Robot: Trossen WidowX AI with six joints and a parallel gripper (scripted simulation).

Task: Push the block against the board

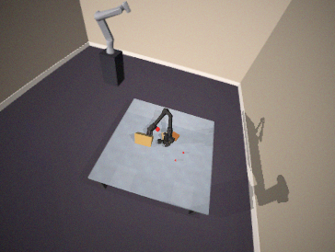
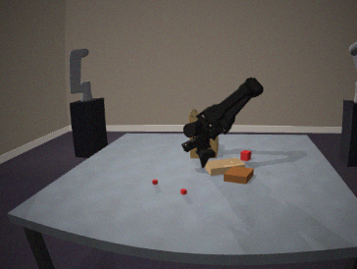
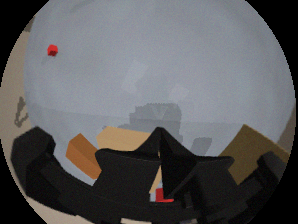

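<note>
The black arm (image 1: 170,120) (image 2: 230,109) bends in a high elbow near the middle of the top view. In the exterior view it slants from upper right down toward the centre, its closed gripper (image 2: 203,166) (image 3: 158,129) pointing downward. In the wrist view, the dark fingers meet at lower centre, holding nothing.
</note>
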